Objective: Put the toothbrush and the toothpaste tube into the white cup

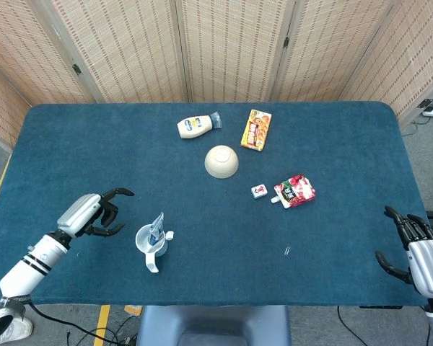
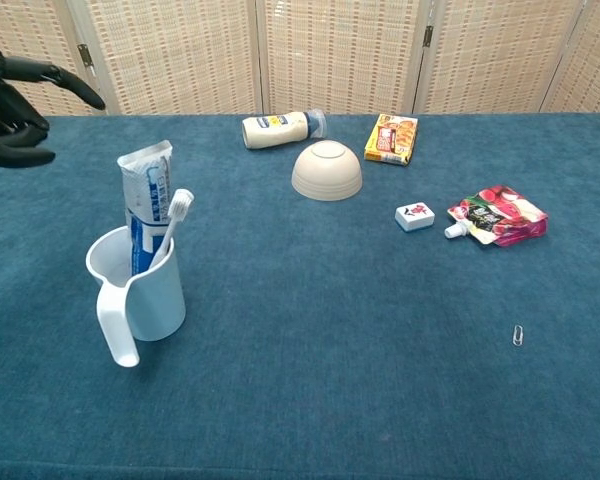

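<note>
1. Standing upright in the white cup (image 2: 138, 290), the toothpaste tube (image 2: 146, 200) is seen with its crimped end uppermost, and the toothbrush (image 2: 172, 226) is leaned beside it, bristles up.
2. Both placements are judged done; nothing of the task appears left.
3. The left hand (image 1: 94, 214) is held apart from the cup, fingers spread, with nothing gripped.
4. The right hand (image 1: 413, 246) is shown at the table's right edge, fingers apart and empty, well apart from the cup.
5. The cup is set near the front left of the blue table (image 1: 332, 144).
</note>
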### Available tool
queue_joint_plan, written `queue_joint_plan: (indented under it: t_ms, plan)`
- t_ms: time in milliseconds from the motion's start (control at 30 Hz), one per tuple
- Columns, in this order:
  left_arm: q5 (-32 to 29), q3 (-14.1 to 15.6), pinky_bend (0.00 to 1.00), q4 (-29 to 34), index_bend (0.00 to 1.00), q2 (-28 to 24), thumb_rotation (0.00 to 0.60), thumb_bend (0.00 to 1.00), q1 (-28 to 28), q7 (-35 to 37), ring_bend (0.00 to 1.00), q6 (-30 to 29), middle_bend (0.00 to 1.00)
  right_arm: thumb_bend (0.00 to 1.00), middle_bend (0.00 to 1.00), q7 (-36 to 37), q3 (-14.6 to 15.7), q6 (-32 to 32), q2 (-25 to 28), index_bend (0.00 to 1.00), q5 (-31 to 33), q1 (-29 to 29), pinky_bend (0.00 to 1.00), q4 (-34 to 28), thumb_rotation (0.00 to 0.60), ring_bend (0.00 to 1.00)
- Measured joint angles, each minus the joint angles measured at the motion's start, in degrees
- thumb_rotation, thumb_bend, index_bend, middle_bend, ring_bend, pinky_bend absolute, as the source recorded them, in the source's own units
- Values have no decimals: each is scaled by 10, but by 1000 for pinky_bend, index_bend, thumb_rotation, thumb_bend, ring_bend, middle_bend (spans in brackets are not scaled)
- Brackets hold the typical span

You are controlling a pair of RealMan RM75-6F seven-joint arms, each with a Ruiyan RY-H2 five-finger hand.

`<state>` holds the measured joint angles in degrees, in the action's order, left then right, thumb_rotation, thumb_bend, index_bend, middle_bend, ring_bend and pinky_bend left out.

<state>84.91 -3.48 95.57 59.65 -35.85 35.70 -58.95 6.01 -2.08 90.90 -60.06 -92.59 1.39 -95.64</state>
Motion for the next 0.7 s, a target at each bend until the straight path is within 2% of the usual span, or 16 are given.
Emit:
queue_joint_plan:
  t_ms: [167,300,467,700]
  plan:
    - [-62,-19,888,-18,393,14,600,383,27,-38,619,-40,708,209,208,0,0,0,-2,37,-2,0,178,1,600,258]
    - [-113,-28,746,-30,395,32,600,384,52,-121,515,-71,645,209,208,1,1,-5,-4,37,-2,3,178,2,600,258]
    - [-146,-23,622,-44,378,55,600,384,83,-233,432,-111,557,222,198,2,6,-17,-3,37,-2,5,178,2,600,219]
    - [-160,-8,498,-54,356,106,600,383,156,-366,386,-230,510,225,183,17,11,-27,-3,37,-4,9,178,8,600,166]
